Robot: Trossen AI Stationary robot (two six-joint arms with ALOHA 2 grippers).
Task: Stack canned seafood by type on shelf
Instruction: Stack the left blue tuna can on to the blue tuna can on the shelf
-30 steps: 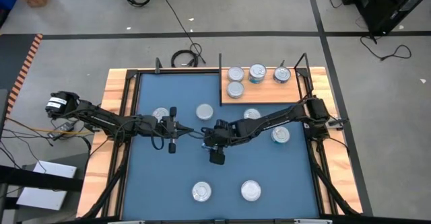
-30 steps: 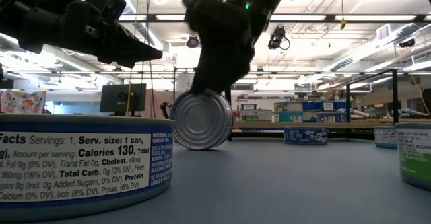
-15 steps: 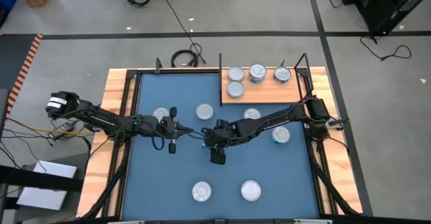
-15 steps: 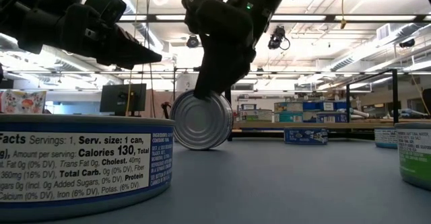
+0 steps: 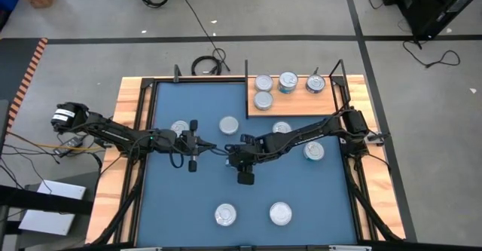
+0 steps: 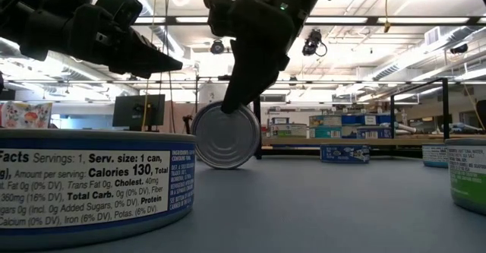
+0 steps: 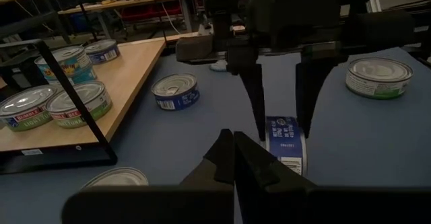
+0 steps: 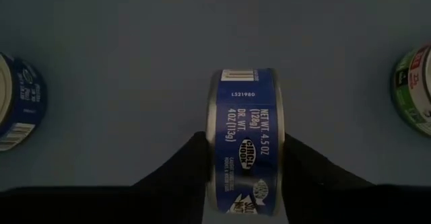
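A blue-labelled tin [image 8: 246,143] of canned seafood stands on its rim on the blue mat [image 5: 203,198] near the middle, one lid facing the near edge [image 6: 225,135]. My right gripper [image 5: 239,164] is shut on it. My left gripper [image 7: 233,158] hangs shut and empty just to the tin's left, above the mat [image 5: 212,147]. The shelf [image 5: 297,104], a light wooden board at the far right, carries several tins lying flat [image 5: 263,83]. Other tins lie flat on the mat [image 5: 228,125]. My right gripper pinches the tin between its two fingers, one finger [image 8: 192,160] on each flat lid, at the tin's upper part [image 6: 228,110]. The fingers slant down from above and from the table's right. The tin stands upright on its rim on the mat [image 7: 286,158].
Loose tins [image 5: 313,151] lie at the near edge [image 5: 224,215] [image 5: 280,213], at the left [image 5: 179,129] and under the right arm [image 5: 281,129]. A black wire frame [image 7: 74,103] stands on the shelf. A wooden rim [image 5: 132,108] borders the mat.
My right gripper's fingers have closed in on the standing tin; in the low view the near finger has come from the tin's top rim down onto its lid. The tin has stayed on its rim in the same spot.
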